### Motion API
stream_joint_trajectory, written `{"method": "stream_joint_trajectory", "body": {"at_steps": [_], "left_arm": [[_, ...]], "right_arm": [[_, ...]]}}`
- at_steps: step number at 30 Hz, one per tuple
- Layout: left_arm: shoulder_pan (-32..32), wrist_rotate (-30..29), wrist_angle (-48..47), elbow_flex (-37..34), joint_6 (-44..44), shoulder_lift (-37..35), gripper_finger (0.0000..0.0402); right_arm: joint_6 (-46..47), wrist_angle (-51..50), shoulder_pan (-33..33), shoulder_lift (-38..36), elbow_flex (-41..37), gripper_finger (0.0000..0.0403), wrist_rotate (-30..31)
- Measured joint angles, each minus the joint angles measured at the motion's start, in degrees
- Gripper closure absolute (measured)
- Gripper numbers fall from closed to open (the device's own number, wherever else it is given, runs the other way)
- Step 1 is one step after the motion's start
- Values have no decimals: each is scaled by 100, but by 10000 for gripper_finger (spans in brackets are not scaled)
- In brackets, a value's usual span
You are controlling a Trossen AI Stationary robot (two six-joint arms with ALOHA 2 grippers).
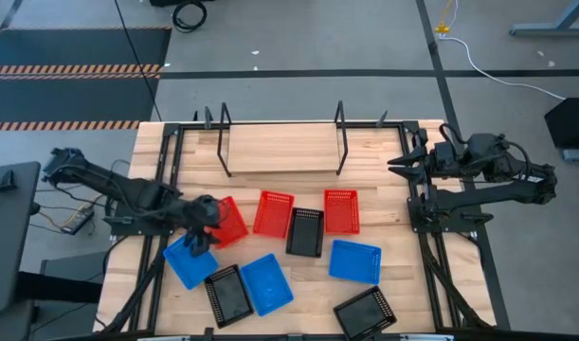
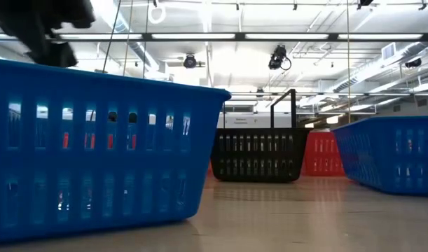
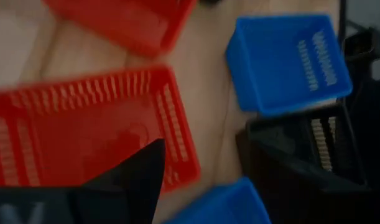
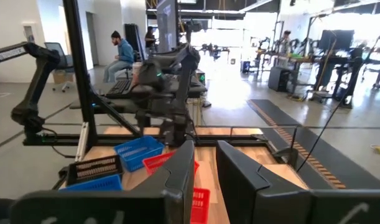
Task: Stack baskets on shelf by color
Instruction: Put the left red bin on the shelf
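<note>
Nine baskets lie loose on the table in front of the shelf [image 1: 281,149], a wooden board between black wire uprights at the far edge. Three are red [image 1: 229,221] [image 1: 273,213] [image 1: 341,210], three blue [image 1: 188,262] [image 1: 266,283] [image 1: 354,260] and three black [image 1: 305,232] [image 1: 228,295] [image 1: 365,313]. My left gripper [image 1: 202,233] slants down over the left red basket [image 3: 84,137], at the edge nearest the left blue basket. It is open, and one finger [image 3: 143,171] shows above the red floor. My right gripper [image 4: 205,180] hangs level at the table's right edge, slightly open, holding nothing.
Black arm frames [image 1: 166,180] [image 1: 424,218] run along both sides of the table. The shelf board is bare. In the low view a blue basket [image 2: 94,140] stands close and fills the left side. People sit at desks in the room beyond [image 4: 121,53].
</note>
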Motion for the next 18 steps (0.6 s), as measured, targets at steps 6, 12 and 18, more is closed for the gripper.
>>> {"method": "stream_joint_trajectory", "body": {"at_steps": [6, 12, 18], "left_arm": [[-779, -295, -181, 1, -1077, 104, 170], [-1219, -707, -585, 351, -1619, 491, 171], [-1390, -1105, -988, 933, -1668, 1298, 171]], "right_arm": [[312, 55, -2, 0, 0, 328, 17], [369, 60, -2, 2, 0, 328, 19], [-105, 62, -2, 0, 0, 328, 19]]}}
